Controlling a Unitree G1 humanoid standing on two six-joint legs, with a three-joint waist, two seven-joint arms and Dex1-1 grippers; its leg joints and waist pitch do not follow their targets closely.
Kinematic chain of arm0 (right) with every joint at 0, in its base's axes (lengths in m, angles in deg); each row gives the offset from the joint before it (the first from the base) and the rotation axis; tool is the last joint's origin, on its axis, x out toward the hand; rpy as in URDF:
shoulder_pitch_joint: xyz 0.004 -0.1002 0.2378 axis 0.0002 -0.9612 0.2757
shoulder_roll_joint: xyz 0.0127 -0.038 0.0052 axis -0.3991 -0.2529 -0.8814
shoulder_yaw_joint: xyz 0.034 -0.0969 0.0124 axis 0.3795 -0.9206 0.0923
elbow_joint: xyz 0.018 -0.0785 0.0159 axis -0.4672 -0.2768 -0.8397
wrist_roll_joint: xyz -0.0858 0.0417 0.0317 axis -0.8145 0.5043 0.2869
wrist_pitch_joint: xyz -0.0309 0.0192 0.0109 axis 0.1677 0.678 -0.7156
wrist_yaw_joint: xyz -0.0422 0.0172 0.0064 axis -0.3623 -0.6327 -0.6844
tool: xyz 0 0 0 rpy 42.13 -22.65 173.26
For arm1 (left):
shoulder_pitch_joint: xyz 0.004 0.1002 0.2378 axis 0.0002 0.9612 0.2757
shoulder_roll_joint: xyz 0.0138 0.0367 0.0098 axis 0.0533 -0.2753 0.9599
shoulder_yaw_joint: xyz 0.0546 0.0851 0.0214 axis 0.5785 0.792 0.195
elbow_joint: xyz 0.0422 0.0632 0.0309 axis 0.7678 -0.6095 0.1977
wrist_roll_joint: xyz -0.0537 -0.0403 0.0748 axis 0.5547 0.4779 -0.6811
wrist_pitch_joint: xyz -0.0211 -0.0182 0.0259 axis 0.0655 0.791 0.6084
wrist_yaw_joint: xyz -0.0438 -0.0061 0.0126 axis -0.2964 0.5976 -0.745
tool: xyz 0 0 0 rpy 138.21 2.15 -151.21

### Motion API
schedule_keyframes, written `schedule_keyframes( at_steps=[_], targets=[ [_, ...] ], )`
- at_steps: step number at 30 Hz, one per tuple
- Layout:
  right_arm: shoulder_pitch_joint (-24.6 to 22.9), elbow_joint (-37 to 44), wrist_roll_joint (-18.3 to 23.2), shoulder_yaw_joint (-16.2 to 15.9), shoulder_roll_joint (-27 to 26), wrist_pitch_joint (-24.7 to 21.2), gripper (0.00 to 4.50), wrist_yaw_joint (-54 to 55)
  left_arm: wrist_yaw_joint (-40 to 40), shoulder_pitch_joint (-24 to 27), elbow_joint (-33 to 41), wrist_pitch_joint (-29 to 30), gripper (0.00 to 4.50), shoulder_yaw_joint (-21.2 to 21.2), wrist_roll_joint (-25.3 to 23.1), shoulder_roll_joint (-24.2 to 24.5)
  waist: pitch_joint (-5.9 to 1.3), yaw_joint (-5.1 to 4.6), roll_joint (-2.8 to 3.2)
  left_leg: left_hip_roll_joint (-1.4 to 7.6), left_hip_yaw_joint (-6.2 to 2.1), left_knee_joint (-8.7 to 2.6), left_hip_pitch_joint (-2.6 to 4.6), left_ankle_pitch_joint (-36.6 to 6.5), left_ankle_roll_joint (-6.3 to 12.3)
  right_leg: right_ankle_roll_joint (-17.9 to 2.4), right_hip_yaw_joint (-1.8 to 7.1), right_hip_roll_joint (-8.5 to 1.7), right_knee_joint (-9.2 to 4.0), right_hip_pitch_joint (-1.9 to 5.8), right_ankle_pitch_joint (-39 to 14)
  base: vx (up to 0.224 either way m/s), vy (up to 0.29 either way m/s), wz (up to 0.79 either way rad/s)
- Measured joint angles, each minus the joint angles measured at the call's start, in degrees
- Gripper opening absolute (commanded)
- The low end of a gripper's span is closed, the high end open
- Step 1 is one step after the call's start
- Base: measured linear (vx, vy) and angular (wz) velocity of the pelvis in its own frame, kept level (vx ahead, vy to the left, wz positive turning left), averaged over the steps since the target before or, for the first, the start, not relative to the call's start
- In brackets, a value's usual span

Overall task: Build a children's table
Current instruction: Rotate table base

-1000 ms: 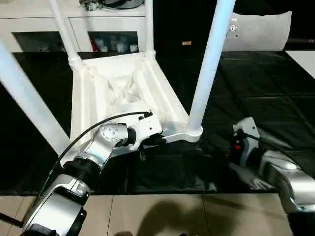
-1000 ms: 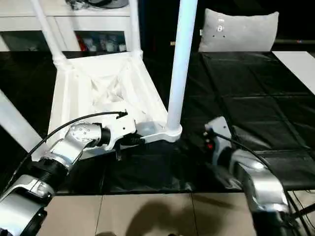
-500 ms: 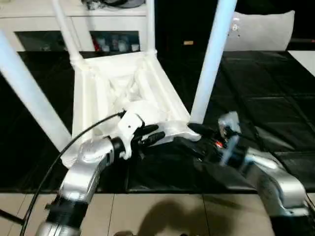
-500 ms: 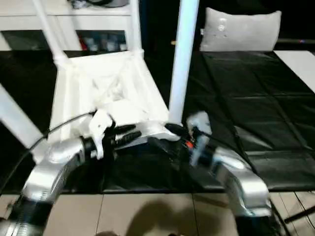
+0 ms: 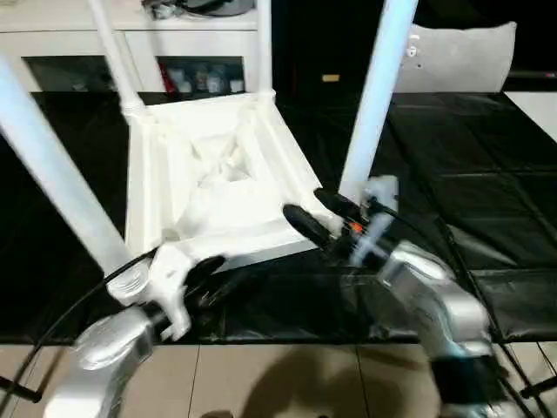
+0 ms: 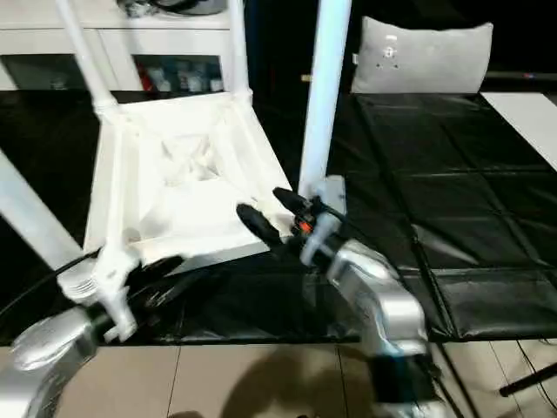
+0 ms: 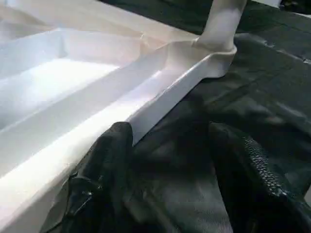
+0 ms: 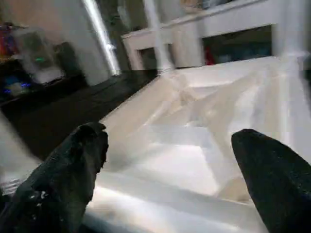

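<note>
The left pincer [image 5: 204,277] hangs wide open just off the near edge of the children's table [image 5: 218,187], one finger [image 7: 104,165] beside the rim and the other out over the black sheet [image 5: 487,174], gripping nothing. The right pincer [image 5: 315,218] is also spread wide and empty, reaching in over the near right corner of the upturned top, close to the near right leg [image 5: 376,96]. The table lies upside down on the black sheet with its ribbed underside up and its legs standing in the corner sockets (the near left leg [image 5: 52,174] runs out of the picture at the left, the others at the top). To the right the sheet lies open toward a grey cushion [image 5: 461,54] at the far side; a strip of tiled floor [image 5: 287,383] runs along the near edge. Behind the table stands a white cabinet [image 5: 130,43] with glass doors, its contents too small to make out, and no writing can be read.
</note>
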Motion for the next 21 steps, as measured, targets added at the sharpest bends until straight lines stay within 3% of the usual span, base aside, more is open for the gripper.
schedule_keyframes(
  at_steps=[1, 3, 6, 10, 11, 14, 16, 21],
  targets=[
    [0.87, -1.89, -0.32, 0.09, -0.43, 1.13, 4.5, 1.44, -0.73, 0.64, -0.27, -0.63, 3.06, -0.44, 0.82, 0.47, 0.0, -0.18, -0.05, 0.0, 0.03, -0.04, 0.37, -0.14, -0.22, 0.0, 0.01, 0.0, -0.09, 0.26, 0.0, 0.0, 0.0, 0.0],
    [2.97, -5.33, -1.29, 1.28, -0.5, 2.83, 4.5, 4.29, -2.95, 2.12, -1.23, -2.03, 3.1, -0.35, 1.39, 1.74, 0.0, -0.42, -0.05, 0.0, 0.04, -0.09, 0.43, -0.18, -0.28, 0.01, -0.01, 0.0, -0.29, 0.53, 0.0, 0.0, 0.0, 0.0],
    [5.6, -10.48, -2.48, 5.54, 1.3, 5.42, 4.5, 9.0, -6.0, 7.24, -1.97, -2.55, 3.34, -0.51, 2.32, 4.31, 0.03, -0.72, -0.17, 0.0, 0.03, -0.17, 0.8, -0.18, -0.27, 0.21, -0.02, 0.02, -0.78, 0.87, 0.12, 0.0, 0.0, 0.0],
    [7.63, -15.47, -3.68, 9.15, 3.48, 8.68, 4.5, 13.47, -8.27, 9.57, -1.89, -2.61, 3.53, -2.13, 3.7, 5.79, 0.0, -0.81, -0.47, -0.04, 0.16, -0.18, 0.9, -0.22, -0.2, 0.28, 0.11, 0.0, -0.86, 1.07, 0.16, 0.0, 0.0, 0.0],
    [8.35, -17.34, -4.05, 9.45, 4.34, 10.01, 4.5, 14.53, -9.07, 10.12, -1.81, -3.06, 3.78, -2.31, 4.33, 6.63, -0.02, -1.01, -0.5, -0.04, 0.17, -0.25, 0.89, -0.22, -0.2, 0.28, 0.13, 0.0, -0.86, 1.06, 0.16, 0.0, 0.0, 0.0],
    [9.09, -21.37, -5.27, 11.04, 7.32, 12.03, 4.5, 16.76, -9.87, 10.6, -2.24, -4.6, 3.89, -2.5, 4.67, 7.19, -0.03, -1.06, -0.54, -0.05, 0.25, -0.37, 0.87, -0.22, -0.19, 0.27, 0.18, 0.0, -0.81, 1.05, 0.16, 0.0, 0.0, 0.0],
    [9.15, -22.93, -6.37, 11.99, 8.66, 13.01, 4.5, 17.15, -9.65, 10.24, -3.78, -6.25, 4.25, -2.7, 4.68, 7.01, -0.03, -1.36, -0.53, -0.05, 0.37, -0.57, 0.83, -0.2, -0.21, 0.26, 0.24, 0.01, -0.78, 1.0, 0.16, 0.0, 0.0, 0.0],
    [8.35, -23.46, -7.26, 11.09, 8.92, 14.44, 4.5, 15.87, -8.59, 5.97, -8.17, -8.92, 4.33, -5.64, 5.84, 6.32, -0.03, -1.72, -0.53, 0.11, 0.44, -0.69, 0.87, 0.01, 0.09, 0.14, 0.23, 0.17, -0.73, 0.9, 0.08, 0.0, 0.0, 0.0]
  ],
)
